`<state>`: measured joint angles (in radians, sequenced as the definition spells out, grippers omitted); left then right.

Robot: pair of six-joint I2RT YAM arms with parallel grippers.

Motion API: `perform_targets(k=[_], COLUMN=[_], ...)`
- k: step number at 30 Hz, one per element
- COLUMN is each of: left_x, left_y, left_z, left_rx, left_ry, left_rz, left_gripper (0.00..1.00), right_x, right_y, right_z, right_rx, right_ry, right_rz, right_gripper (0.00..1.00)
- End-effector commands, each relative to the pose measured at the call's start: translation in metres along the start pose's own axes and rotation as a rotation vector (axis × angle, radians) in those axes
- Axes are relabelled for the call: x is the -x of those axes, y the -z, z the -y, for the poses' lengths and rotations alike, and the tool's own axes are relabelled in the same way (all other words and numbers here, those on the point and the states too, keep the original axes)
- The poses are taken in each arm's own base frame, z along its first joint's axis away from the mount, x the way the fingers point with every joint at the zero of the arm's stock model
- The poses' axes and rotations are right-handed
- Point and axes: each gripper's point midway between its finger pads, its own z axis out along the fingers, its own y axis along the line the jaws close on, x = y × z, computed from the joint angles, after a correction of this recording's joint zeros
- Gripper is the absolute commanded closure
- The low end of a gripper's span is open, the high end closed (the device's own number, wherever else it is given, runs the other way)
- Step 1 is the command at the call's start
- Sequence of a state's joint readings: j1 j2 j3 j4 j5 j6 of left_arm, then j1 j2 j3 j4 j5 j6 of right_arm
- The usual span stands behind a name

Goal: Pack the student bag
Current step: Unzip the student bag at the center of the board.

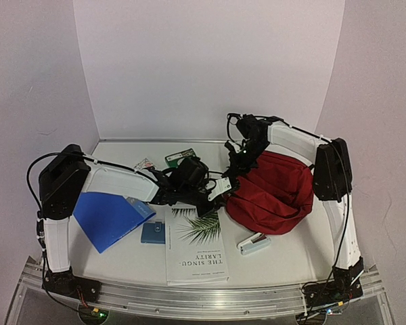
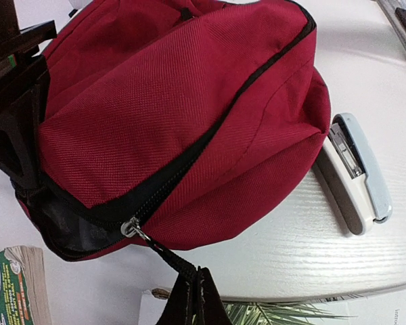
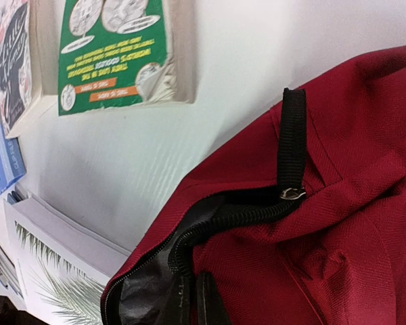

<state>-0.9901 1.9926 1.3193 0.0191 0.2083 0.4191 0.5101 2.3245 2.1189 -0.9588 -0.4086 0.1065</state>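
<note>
Two arms closing in on the red bag's zip

The student bag point(image 1: 274, 193) is lying on the right half of the white table point(image 1: 291, 254), dark red and bulging, with its black zip running across the side that faces the arms. The left gripper point(image 2: 197, 291) is stretching across from the left and pinching the black zip pull strap point(image 2: 166, 255) between fingers pressed tight together. The strap is pulling taut from the metal slider point(image 2: 129, 227) down to the fingertips. Around the slider the zip is gaping a little and showing dark lining.

The right gripper point(image 1: 245, 157) is hanging over the bag's far left corner, close to the left one. From its own camera only a dark sliver of finger point(image 3: 206, 305) is showing at the bottom edge, right against the bag's open mouth, so I cannot tell whether it is gripping the fabric or standing open. A second black pull tab point(image 3: 292, 132) is sticking up from the zip there.

A pale stapler point(image 2: 357, 175) is lying just beside the bag's near end. A white book with a palm leaf on its cover point(image 1: 197, 247) is lying between the two arm bases. A blue folder point(image 1: 111, 215) is lying under the left arm, well apart from the bag, and a green book point(image 3: 115, 47) is lying towards the back wall
</note>
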Motion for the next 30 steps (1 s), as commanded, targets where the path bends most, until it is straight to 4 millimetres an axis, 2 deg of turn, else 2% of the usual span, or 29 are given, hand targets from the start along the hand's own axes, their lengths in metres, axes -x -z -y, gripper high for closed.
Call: perform_targets(k=[1,5,11,14,17,22,23,25,26,28,30], left_x=[0.024,0.025,0.023,0.019,0.014,0.004,0.002,0.006,0.006,0.006,0.007], left_y=[0.019,0.023,0.026,0.024,0.024,0.022,0.02,0.017,0.016,0.013,0.011], left_z=[0.022,0.038,0.048,0.048,0.038,0.01,0.003,-0.012,-0.018,-0.026,-0.032], left_rx=[-0.053,-0.104,-0.139,-0.13,-0.07,0.062,0.086,0.135,0.15,0.178,0.191], left_ry=[-0.031,-0.043,-0.031,-0.023,-0.007,0.025,0.033,0.041,0.042,0.036,0.031], left_rz=[0.051,0.043,0.038,0.028,0.014,-0.025,-0.033,-0.02,-0.018,-0.018,-0.012], left_gripper=[1.0,1.0,1.0,1.0,1.0,1.0,1.0,1.0,1.0,1.0,1.0], right_x=[0.032,0.041,0.071,0.083,0.092,0.11,0.112,0.111,0.107,0.096,0.078], right_y=[0.006,0.011,0.047,0.06,0.077,0.122,0.129,0.136,0.137,0.137,0.124], right_z=[0.041,0.056,0.092,0.102,0.104,0.103,0.101,0.089,0.082,0.067,0.053], right_rx=[-0.05,-0.065,-0.097,-0.078,-0.053,-0.046,-0.039,0.009,0.035,0.077,0.095], right_ry=[-0.083,-0.121,-0.208,-0.244,-0.255,-0.232,-0.218,-0.189,-0.179,-0.151,-0.124], right_rz=[0.108,0.144,0.268,0.316,0.36,0.467,0.481,0.481,0.47,0.443,0.387], right_gripper=[1.0,1.0,1.0,1.0,1.0,0.98,0.88,0.45,0.3,0.17,0.16])
